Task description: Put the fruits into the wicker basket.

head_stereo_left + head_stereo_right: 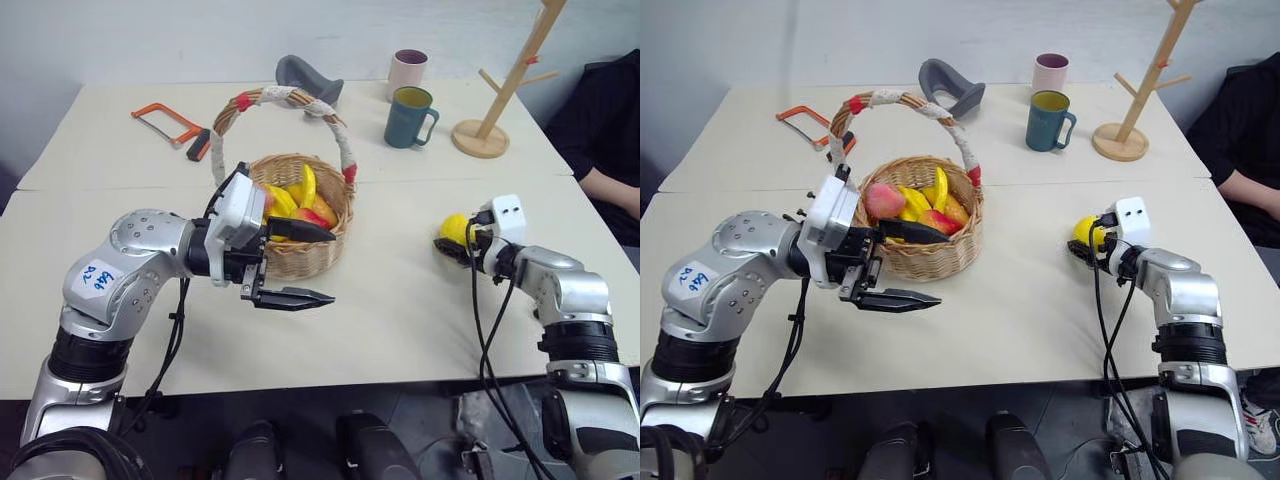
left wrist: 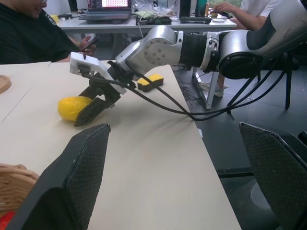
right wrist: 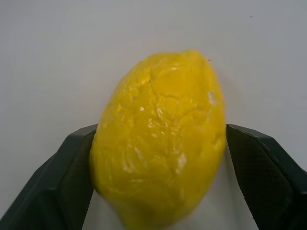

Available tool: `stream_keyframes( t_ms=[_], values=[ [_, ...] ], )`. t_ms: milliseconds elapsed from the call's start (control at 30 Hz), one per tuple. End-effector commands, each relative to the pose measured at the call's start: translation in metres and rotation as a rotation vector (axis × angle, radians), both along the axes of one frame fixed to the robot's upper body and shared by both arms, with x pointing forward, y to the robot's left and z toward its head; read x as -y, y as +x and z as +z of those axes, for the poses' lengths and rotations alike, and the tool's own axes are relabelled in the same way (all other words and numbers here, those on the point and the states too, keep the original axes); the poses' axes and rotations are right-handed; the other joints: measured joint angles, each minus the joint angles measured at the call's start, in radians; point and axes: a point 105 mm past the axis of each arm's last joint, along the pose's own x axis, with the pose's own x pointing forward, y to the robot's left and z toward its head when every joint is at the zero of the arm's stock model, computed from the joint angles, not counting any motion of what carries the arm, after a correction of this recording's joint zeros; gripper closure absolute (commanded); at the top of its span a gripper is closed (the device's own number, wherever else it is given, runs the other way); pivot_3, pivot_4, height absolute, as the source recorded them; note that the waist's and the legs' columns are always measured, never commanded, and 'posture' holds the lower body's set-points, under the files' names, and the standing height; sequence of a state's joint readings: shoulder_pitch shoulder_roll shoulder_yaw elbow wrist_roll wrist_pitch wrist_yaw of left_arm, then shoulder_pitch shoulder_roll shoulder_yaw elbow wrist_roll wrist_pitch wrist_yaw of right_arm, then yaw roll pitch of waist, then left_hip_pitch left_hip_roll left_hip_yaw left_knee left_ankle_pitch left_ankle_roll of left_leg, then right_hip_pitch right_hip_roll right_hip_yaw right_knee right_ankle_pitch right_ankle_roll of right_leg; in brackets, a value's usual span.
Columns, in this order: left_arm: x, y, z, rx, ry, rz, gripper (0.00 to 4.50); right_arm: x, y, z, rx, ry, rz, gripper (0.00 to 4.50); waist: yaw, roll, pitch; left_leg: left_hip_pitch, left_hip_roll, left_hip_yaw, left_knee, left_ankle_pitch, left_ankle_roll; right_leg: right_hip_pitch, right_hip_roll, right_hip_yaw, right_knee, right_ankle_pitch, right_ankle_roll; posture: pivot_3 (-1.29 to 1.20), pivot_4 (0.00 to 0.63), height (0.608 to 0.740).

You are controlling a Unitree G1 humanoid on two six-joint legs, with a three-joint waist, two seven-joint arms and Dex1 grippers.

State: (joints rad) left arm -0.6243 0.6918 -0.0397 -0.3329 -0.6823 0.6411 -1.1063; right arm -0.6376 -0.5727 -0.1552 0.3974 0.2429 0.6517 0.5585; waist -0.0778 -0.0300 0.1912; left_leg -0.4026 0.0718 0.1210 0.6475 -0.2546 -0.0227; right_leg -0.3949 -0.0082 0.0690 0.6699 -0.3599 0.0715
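The lemon (image 3: 160,139) lies on the tabletop (image 1: 400,290), well right of the basket (image 1: 300,215), between the right gripper's (image 1: 456,243) open jaws, long axis running along them. Left gripper (image 1: 300,265) hangs open, empty, beside the basket.

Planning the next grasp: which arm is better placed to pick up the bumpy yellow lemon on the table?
Right: right gripper fingers already flank the lemon; left gripper hangs open by the wicker basket.

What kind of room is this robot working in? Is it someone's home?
More likely an office or lab than a home. Beyond the plain beige table stands a desk with an open laptop, seated people at work nearby, and a black office chair.
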Motion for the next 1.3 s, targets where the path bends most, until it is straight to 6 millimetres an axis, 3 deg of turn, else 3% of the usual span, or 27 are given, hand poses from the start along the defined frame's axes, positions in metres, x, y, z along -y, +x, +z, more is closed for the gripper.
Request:
stream_keyframes(
  t_ms=[33,100,200,300,400,500,633,700,767,867,933,1033,1167,1233,1300],
  values=[
    [-0.009,0.004,0.007,0.034,-0.016,0.051,0.00,-0.003,-0.001,0.021,0.086,0.006,0.035,1.65,-0.001,0.000,0.000,0.000,0.000,0.000,0.000,0.000,0.000,0.000,0.000,0.000,0.000,0.000,0.000,0.00,0.150,0.740],
    [-0.015,0.007,0.007,0.023,-0.023,0.090,0.00,-0.012,-0.009,0.032,0.125,0.013,0.102,2.14,-0.002,0.000,0.000,0.000,0.000,0.000,0.000,0.000,0.000,0.000,0.000,0.000,0.000,0.000,0.000,0.00,0.150,0.740],
    [-0.035,0.015,0.004,-0.001,-0.026,0.194,0.00,-0.044,-0.034,0.054,0.184,0.051,0.310,2.16,-0.006,0.001,0.000,0.000,0.001,-0.001,-0.001,0.000,-0.001,-0.001,0.001,-0.001,0.000,0.000,0.000,0.00,0.150,0.740],
    [-0.060,0.019,-0.003,-0.002,0.002,0.307,0.00,-0.092,-0.073,0.068,0.137,0.122,0.568,2.16,-0.010,0.002,0.001,0.000,0.003,0.000,-0.002,0.000,-0.002,-0.001,0.002,0.000,0.000,0.000,0.000,0.00,0.150,0.740],
    [-0.071,0.018,-0.002,-0.002,0.006,0.365,0.00,-0.140,-0.099,0.090,0.150,0.175,0.771,2.16,-0.009,0.001,0.001,0.000,0.005,-0.001,-0.001,0.000,-0.003,-0.001,0.003,-0.002,0.001,0.000,-0.001,0.00,0.150,0.740],
    [-0.080,0.017,0.000,0.003,0.007,0.408,0.00,-0.179,-0.101,0.114,0.215,0.191,0.859,2.16,-0.008,0.001,0.001,0.000,0.004,-0.002,-0.001,0.000,-0.002,-0.001,0.002,-0.003,0.003,0.000,-0.001,0.00,0.150,0.740],
    [-0.084,0.016,0.000,0.009,0.008,0.426,0.00,-0.217,-0.072,0.131,0.278,0.153,0.807,2.16,-0.005,0.001,0.001,0.000,0.002,-0.002,-0.002,0.000,-0.002,-0.002,0.000,-0.005,0.003,-0.001,-0.002,0.00,0.150,0.740],
    [-0.082,0.016,0.001,0.015,0.004,0.426,0.00,-0.224,-0.056,0.129,0.273,0.134,0.748,2.16,0.001,0.001,0.000,-0.002,0.002,-0.004,-0.001,0.000,-0.001,-0.003,-0.001,-0.007,0.003,-0.001,-0.003,0.00,0.150,0.740],
    [-0.079,0.016,0.002,0.027,0.000,0.423,0.00,-0.233,-0.034,0.120,0.270,0.068,0.672,1.46,-0.001,0.000,0.000,-0.003,0.001,-0.004,-0.001,-0.001,0.000,-0.004,-0.002,-0.007,0.003,-0.001,-0.003,0.00,0.150,0.740],
    [-0.076,0.015,0.003,0.030,-0.003,0.420,0.00,-0.247,-0.029,0.126,0.320,0.045,0.671,0.58,-0.006,0.000,0.000,-0.004,0.000,-0.002,-0.001,-0.002,0.002,-0.005,-0.004,-0.006,0.002,-0.001,-0.003,0.00,0.150,0.740],
    [-0.077,0.016,0.003,0.032,-0.001,0.424,0.00,-0.251,-0.036,0.139,0.374,0.051,0.699,0.05,-0.006,0.000,0.000,-0.007,0.000,-0.002,-0.001,-0.002,0.001,-0.009,-0.003,-0.006,0.004,-0.001,-0.003,0.00,0.150,0.740],
    [-0.079,0.016,0.004,0.034,-0.004,0.427,0.00,-0.243,-0.053,0.147,0.401,0.073,0.762,0.05,-0.006,0.000,0.000,-0.016,0.001,-0.003,0.001,-0.001,0.000,-0.020,-0.003,-0.006,0.009,-0.001,-0.003,0.00,0.150,0.740],
    [-0.078,0.018,0.005,0.032,-0.011,0.423,0.00,-0.214,-0.095,0.153,0.387,0.134,0.868,0.05,0.001,0.000,0.000,-0.019,0.001,-0.005,0.000,-0.001,-0.001,-0.022,-0.003,-0.008,0.009,-0.002,-0.003,0.00,0.150,0.740],
    [-0.077,0.019,0.005,0.033,-0.010,0.417,0.00,-0.201,-0.104,0.151,0.374,0.130,0.862,0.05,0.001,0.000,0.000,-0.019,0.001,-0.005,0.001,-0.001,0.000,-0.020,-0.003,-0.007,0.007,-0.002,-0.003,0.00,0.150,0.740],
    [-0.075,0.020,0.006,0.035,-0.012,0.408,0.00,-0.187,-0.100,0.146,0.371,0.076,0.794,0.05,-0.003,0.000,0.000,-0.018,0.001,-0.005,0.002,-0.001,0.000,-0.019,-0.003,-0.007,0.007,-0.002,-0.003,0.00,0.150,0.740]
  ],
)
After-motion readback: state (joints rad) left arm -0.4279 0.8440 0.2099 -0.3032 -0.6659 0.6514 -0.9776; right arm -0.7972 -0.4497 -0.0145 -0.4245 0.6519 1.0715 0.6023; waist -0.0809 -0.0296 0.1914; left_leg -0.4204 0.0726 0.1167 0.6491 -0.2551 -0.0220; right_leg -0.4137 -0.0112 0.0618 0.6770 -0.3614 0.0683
